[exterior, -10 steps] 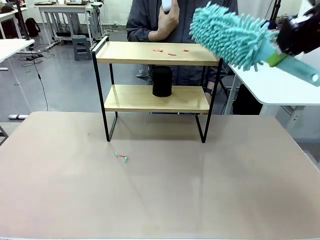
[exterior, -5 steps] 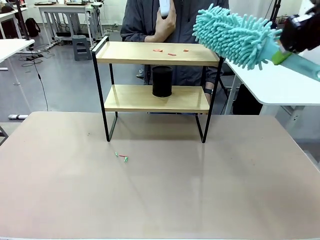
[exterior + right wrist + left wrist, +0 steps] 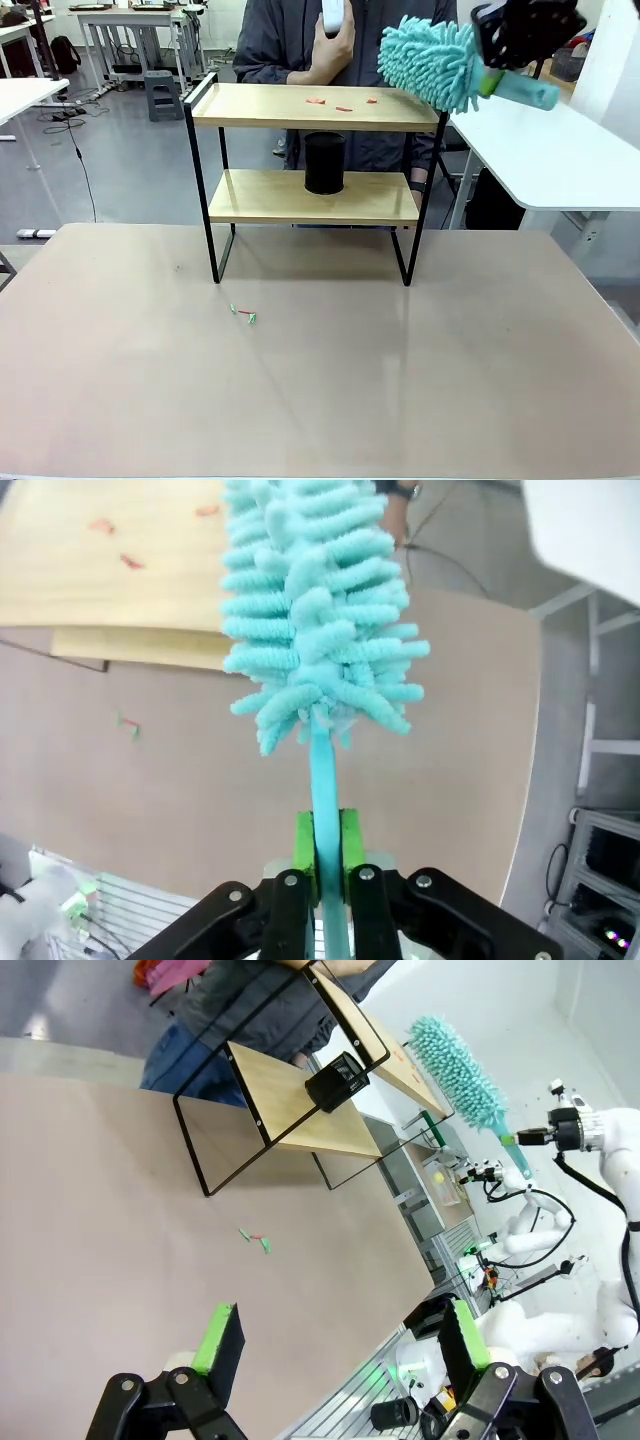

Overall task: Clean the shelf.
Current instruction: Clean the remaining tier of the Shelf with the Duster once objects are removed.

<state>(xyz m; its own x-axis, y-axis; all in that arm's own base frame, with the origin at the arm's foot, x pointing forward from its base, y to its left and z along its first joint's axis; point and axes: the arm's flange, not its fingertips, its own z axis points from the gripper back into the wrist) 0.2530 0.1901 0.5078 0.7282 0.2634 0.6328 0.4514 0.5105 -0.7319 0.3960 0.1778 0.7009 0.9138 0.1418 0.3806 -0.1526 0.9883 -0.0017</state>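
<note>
A small two-tier shelf (image 3: 262, 196), two light wooden boards in a thin black frame, stands on the far half of a beige table (image 3: 320, 390), near its middle. A few small red scraps (image 3: 343, 103) lie on the shelf's top board, towards the right end. A black cylindrical container (image 3: 324, 162) stands upright on the lower board, near the middle. The right gripper (image 3: 326, 852), high at the right of the front view, is closed on the thin teal handle of a fluffy teal duster (image 3: 430, 65), with its green pads pressed against either side of the handle. The duster's shaggy head points towards the shelf and hangs in the air over the right end of the top board; in the left wrist view it appears clear of the wood. The left gripper (image 3: 340, 1335) hangs above the bare table on the robot's side, its two green-padded fingers spread wide apart with nothing between them. A small green and red scrap (image 3: 244, 315) lies on the table in front of the shelf's left legs. A person in a dark jacket (image 3: 285, 45) stands just behind the shelf, one hand (image 3: 337, 45) raised and holding a white object (image 3: 331, 12). A white side table (image 3: 560, 165) stands at the right.
</note>
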